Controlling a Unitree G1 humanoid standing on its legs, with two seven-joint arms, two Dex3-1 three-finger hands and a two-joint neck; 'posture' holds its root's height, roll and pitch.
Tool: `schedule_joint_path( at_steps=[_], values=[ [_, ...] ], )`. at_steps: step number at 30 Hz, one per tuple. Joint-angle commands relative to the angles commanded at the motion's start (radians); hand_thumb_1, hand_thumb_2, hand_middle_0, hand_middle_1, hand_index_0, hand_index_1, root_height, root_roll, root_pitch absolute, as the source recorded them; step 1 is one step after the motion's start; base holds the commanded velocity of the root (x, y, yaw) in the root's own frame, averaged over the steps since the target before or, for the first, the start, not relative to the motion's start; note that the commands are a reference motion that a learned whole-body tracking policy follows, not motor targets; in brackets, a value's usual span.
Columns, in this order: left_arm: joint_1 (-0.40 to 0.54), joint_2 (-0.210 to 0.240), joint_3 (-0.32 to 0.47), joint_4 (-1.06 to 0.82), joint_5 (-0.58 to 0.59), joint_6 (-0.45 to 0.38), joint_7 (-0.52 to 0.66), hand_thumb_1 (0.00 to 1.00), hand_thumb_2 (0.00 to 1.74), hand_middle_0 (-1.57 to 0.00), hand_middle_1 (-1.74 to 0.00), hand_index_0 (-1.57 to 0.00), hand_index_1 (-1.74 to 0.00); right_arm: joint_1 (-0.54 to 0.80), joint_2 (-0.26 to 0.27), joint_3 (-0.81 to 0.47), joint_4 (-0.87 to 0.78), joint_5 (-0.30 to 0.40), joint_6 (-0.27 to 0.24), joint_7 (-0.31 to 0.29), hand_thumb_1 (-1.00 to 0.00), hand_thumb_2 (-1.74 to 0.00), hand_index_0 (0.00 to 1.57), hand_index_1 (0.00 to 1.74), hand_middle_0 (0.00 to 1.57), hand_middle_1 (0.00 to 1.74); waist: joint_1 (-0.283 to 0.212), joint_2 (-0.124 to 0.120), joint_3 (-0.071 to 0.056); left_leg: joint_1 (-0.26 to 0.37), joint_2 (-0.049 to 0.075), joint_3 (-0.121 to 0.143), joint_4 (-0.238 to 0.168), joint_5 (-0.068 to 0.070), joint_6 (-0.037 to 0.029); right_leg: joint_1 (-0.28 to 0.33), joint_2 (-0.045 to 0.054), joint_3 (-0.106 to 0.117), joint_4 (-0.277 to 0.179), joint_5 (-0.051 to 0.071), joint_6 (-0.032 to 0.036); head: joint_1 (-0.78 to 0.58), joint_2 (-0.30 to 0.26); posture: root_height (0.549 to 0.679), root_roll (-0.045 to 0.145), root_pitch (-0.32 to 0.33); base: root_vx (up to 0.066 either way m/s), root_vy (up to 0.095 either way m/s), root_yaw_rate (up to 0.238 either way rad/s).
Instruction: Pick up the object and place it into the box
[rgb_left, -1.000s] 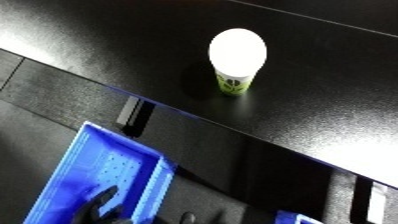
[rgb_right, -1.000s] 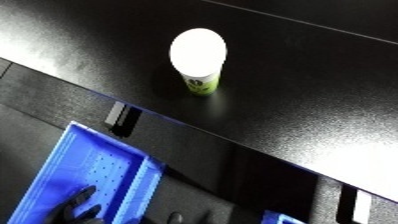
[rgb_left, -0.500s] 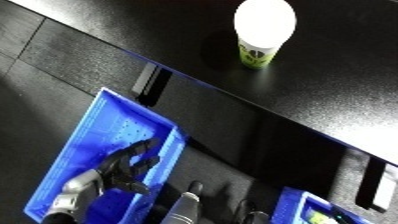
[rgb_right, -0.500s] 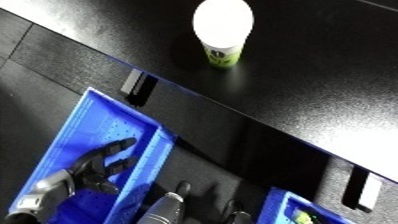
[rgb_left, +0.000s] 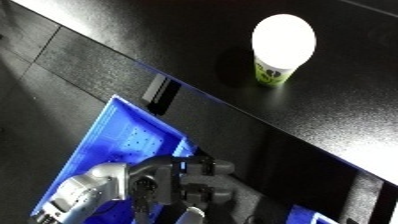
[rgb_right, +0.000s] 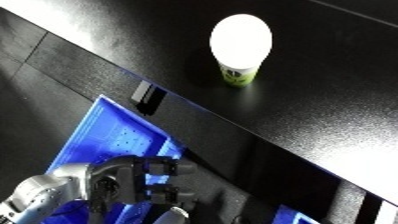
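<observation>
Black table (rgb_left: 133, 30), glossy, running diagonally across both eye views. Paper cup (rgb_left: 281, 52): white lid, green-printed wall, upright on the table, well apart from the hand. Blue bin (rgb_left: 115, 140): below the table's edge, perforated floor visible. Left hand (rgb_left: 182, 182): black, on a white and silver forearm (rgb_left: 84, 192), held over the bin's near-table side, fingers curled, holding nothing. Right hand: only a pale sliver at the lower edge; state cannot be told.
</observation>
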Motion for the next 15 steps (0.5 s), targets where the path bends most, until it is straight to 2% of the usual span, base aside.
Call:
schedule_joint_path(
  at_steps=[3,8,11,15],
  values=[
    [-0.008,-0.045,0.036,-0.056,-0.142,-0.018,0.040,0.00,0.00,0.00,0.00,0.00,0.00,0.005,0.013,-0.001,0.009,0.009,-0.008,0.003,0.00,0.00,0.00,0.00,0.00,0.00,0.006,-0.009,-0.003,0.002,-0.003,-0.006,-0.007,0.000,-0.0017,0.002,0.0013,-0.004,-0.002,-0.001,-0.0039,0.012,0.008,0.638,0.035,-0.072,0.011,-0.043,0.048],
    [-0.023,-0.169,0.120,-0.077,-0.388,-0.078,0.172,0.00,0.00,0.00,0.00,0.00,0.00,0.013,0.044,-0.012,0.037,-0.016,-0.022,0.020,0.00,0.00,0.00,0.00,0.00,0.00,0.011,-0.028,-0.010,0.008,-0.004,-0.009,-0.014,-0.001,-0.0026,-0.001,0.0057,-0.003,0.004,-0.008,-0.0113,0.012,0.018,0.637,0.034,-0.072,0.023,-0.030,-0.013],
    [-0.042,-0.224,0.169,-0.060,-0.453,-0.147,0.255,0.00,0.00,0.00,0.00,0.00,0.00,0.014,0.056,-0.014,0.048,-0.027,-0.028,0.031,0.00,0.00,0.00,0.00,0.00,0.00,0.010,-0.037,-0.015,0.010,0.000,-0.008,-0.015,0.000,-0.0042,-0.004,0.0083,-0.002,0.008,-0.010,-0.0139,0.006,0.016,0.636,0.032,-0.072,0.025,-0.022,-0.052],
    [-0.063,-0.276,0.225,-0.029,-0.463,-0.242,0.335,0.00,0.00,0.00,0.00,0.00,0.00,0.018,0.068,-0.017,0.053,-0.050,-0.027,0.041,0.00,0.00,0.00,0.00,0.00,0.00,0.008,-0.048,-0.019,0.014,0.004,-0.006,-0.019,0.002,-0.0065,-0.005,0.0112,-0.002,0.012,-0.012,-0.0161,-0.005,0.021,0.636,0.031,-0.073,0.028,-0.020,-0.049]
  ],
)
